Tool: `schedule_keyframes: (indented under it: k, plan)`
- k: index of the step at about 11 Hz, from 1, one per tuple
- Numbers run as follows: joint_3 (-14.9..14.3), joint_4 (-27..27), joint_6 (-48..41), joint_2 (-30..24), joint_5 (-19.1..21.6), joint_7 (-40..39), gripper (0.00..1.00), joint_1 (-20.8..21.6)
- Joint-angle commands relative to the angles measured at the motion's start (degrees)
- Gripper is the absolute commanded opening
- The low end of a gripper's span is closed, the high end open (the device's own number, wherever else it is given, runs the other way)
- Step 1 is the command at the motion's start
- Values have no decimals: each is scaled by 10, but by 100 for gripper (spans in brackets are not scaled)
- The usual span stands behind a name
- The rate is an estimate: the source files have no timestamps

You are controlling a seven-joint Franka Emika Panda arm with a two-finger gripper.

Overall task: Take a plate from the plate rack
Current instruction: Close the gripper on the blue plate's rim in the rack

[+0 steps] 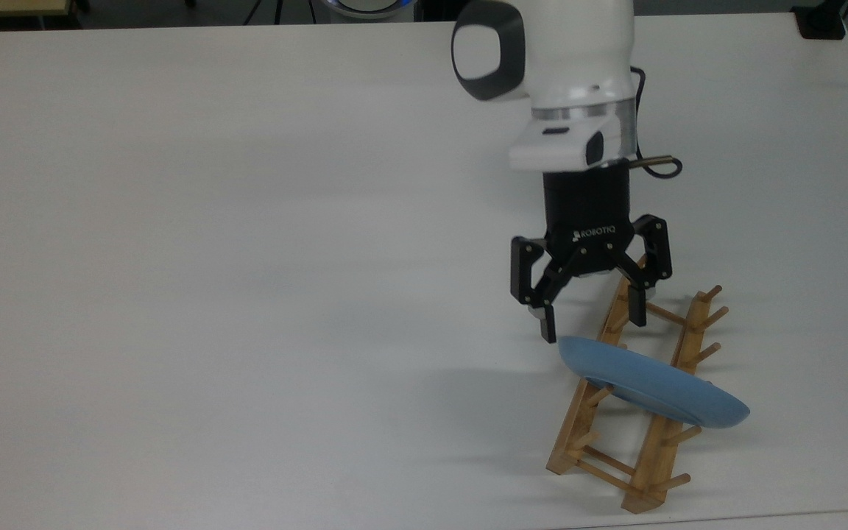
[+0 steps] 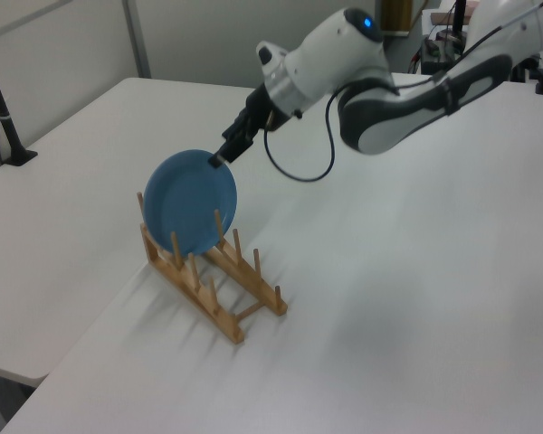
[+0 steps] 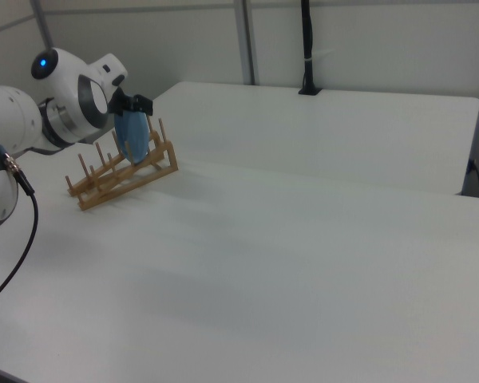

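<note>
Above the top edge of the plate (image 1: 652,383), the gripper (image 1: 592,321) hangs with its two fingers spread wide and nothing between them. The plate stands on edge in the wooden rack (image 1: 634,383), leaning between the pegs about midway along the rails, at the top view's lower right on the white table (image 1: 247,258). By my judgement this is the approach step: the fingers are close to the rim but not yet around it (in the left view one fingertip (image 2: 216,163) sits right at the plate's upper edge). The next move calls for lining the open fingers up either side of the thin rim, lowering a little, closing firmly, then lifting straight up clear of the pegs.
</note>
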Motion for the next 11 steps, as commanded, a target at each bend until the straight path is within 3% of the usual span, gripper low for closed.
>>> schedule_keyframes:
  k: [1,5,8,11]
  plan:
    - [-11,27,30,36,-17,19,68,11]
    - [-12,36,31,41,-17,20,25,11]
    - [-12,36,31,41,-17,20,0,11]
    - [-12,30,30,35,-17,19,0,11]
